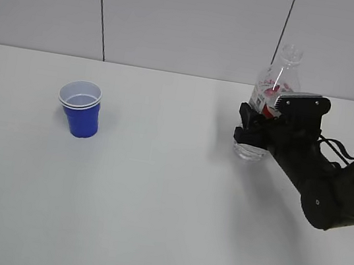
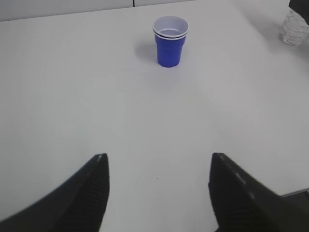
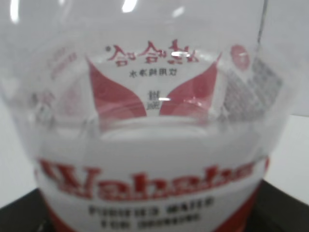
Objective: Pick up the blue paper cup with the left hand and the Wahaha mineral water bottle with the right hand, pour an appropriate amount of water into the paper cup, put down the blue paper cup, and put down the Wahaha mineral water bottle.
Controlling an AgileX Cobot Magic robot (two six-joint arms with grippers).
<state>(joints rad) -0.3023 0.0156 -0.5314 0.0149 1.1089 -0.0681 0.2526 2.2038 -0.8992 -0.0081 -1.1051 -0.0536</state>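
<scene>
In the exterior view a white table (image 1: pixel 150 222) runs back to a pale panelled wall (image 1: pixel 193 22) crossed by two dark seams. The blue cup (image 1: pixel 80 109) stands upright toward the left side of the table, well in from the far edge, with nothing touching it. Well apart from it, toward the right side, the water bottle (image 1: pixel 271 93) stands upright with its open neck against the wall. The right gripper (image 1: pixel 254 132) reaches in from the right edge and sits against the lower half of the bottle, covering it. From this angle it cannot be told whether the jaws are pressed onto the bottle or only placed around it. The left arm is out of this view.

The left wrist view shows what the exterior one lacks: the left gripper (image 2: pixel 157 193), spread wide with bare table between its two dark fingers (image 2: pixel 89 193). It hangs over the near part of the table. The cup (image 2: pixel 170 41) stands far ahead, near the far edge, white inside with a doubled rim. The ribbed base of the bottle (image 2: pixel 293 30) shows at the top right corner.

The right wrist view is filled by the bottle (image 3: pixel 149 159), very close and blurred. Its red-and-white label reads "Wahaha". Dark gripper parts (image 3: pixel 277 205) sit in both bottom corners, and their grip cannot be judged.
</scene>
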